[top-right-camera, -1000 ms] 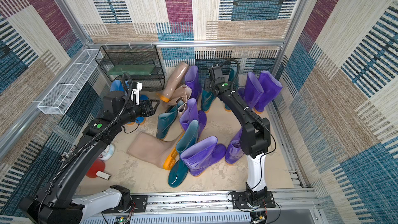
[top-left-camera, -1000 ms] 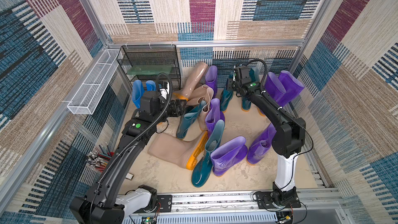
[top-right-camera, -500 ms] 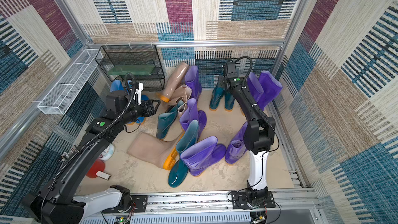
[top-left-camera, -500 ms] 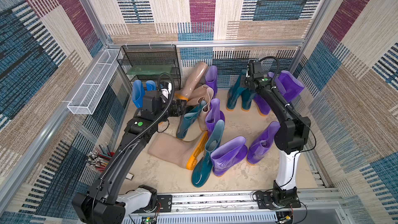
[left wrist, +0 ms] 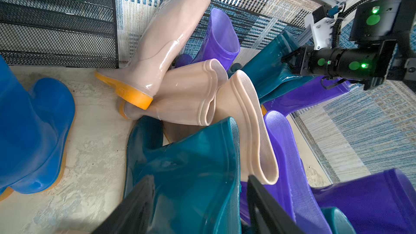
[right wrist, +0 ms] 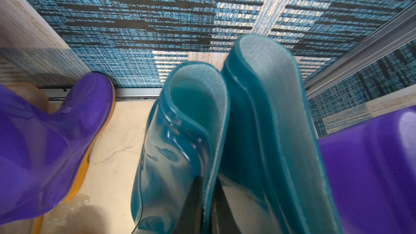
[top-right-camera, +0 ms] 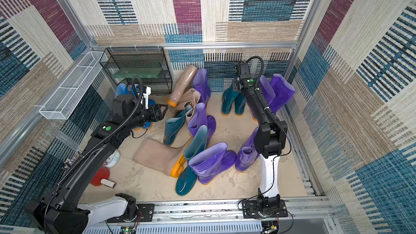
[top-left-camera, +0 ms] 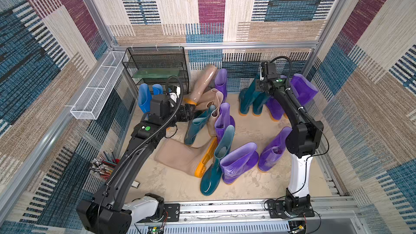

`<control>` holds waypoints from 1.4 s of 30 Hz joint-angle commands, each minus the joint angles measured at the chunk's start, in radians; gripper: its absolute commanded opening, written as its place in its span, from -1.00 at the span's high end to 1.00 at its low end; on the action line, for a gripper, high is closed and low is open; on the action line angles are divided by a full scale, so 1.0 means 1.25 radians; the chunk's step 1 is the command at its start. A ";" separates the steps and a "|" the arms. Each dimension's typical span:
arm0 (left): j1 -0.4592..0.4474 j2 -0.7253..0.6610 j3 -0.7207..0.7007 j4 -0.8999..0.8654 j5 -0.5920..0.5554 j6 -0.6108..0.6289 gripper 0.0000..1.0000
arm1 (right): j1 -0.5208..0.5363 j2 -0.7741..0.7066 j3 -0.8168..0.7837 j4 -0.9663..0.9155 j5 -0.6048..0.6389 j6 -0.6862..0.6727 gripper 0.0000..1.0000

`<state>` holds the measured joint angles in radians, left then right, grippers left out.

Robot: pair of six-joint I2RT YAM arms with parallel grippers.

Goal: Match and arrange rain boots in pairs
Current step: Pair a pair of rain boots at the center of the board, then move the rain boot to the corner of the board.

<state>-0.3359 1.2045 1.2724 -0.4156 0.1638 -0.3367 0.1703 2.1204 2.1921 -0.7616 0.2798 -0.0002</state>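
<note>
Rain boots crowd the sandy floor in both top views. At the back right two dark teal boots (top-left-camera: 249, 100) stand side by side. My right gripper (right wrist: 208, 199) is shut on the top rim of one of them (right wrist: 180, 154), and its partner (right wrist: 265, 120) touches it. Tall purple boots (top-left-camera: 301, 88) stand behind that arm. My left gripper (left wrist: 198, 185) is open, its fingers in the air above and short of a leaning teal boot (top-left-camera: 195, 124). Beige boots (left wrist: 171, 48) lie piled beyond it. A bright blue pair (top-left-camera: 144, 97) stands at the back left.
A black mesh rack (top-left-camera: 157, 68) holding a green box stands in the back left corner, beside a white wire basket (top-left-camera: 96, 88) on the left wall. A beige boot (top-left-camera: 180, 156), a teal boot (top-left-camera: 216, 167) and purple boots (top-left-camera: 238, 163) fill the front middle. A red paddle (top-right-camera: 100, 176) lies front left.
My right arm has swung right towards the back corner; the teal boot now stands against its partner, and the jaws have closed on its rim. The left arm has barely moved.
</note>
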 commanded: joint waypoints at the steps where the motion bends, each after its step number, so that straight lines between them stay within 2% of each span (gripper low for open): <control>1: 0.001 0.002 0.002 0.013 0.009 0.013 -0.35 | 0.006 0.007 0.037 0.028 0.051 -0.037 0.88; 4: 0.000 0.003 -0.002 0.016 0.010 0.012 -0.35 | 0.018 0.014 0.066 0.032 0.066 -0.058 0.77; 6: 0.000 0.005 0.002 0.012 0.013 0.012 -0.35 | 0.022 0.023 0.080 0.020 0.071 -0.055 0.61; 10: 0.001 0.003 0.003 0.012 0.014 0.014 -0.35 | 0.029 0.032 0.073 -0.020 0.068 -0.024 -0.16; 11: 0.001 0.003 0.003 0.012 0.014 0.014 -0.35 | 0.034 0.028 0.071 -0.027 0.083 -0.014 -0.25; 18: 0.001 0.003 0.004 0.012 0.020 0.012 -0.35 | 0.040 -0.061 0.056 -0.014 0.047 0.027 -0.54; 24: 0.000 -0.003 0.002 0.013 0.020 0.010 -0.35 | 0.053 -0.209 -0.056 0.051 0.079 0.070 -0.59; 28: -0.001 -0.006 0.003 0.015 0.028 0.006 -0.35 | -0.004 -0.382 -0.300 0.168 0.095 0.126 -0.49; 31: 0.000 -0.007 -0.001 0.021 0.036 0.000 -0.35 | -0.084 -0.520 -0.494 0.249 0.019 0.195 -0.40; 35: 0.000 -0.015 0.000 0.028 0.062 -0.009 -0.35 | -0.203 -0.679 -0.772 0.419 -0.113 0.228 -0.42; 40: -0.001 -0.017 -0.002 0.029 0.057 -0.010 -0.35 | -0.332 -0.699 -0.911 0.439 -0.226 0.301 -0.40; 42: -0.001 -0.014 -0.006 0.033 0.060 -0.013 -0.35 | -0.359 -0.701 -0.967 0.471 -0.269 0.305 -0.37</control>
<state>-0.3367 1.1851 1.2667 -0.4072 0.2184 -0.3416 -0.2527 1.2541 1.0290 -0.2810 0.0673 0.3260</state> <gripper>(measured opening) 0.673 0.688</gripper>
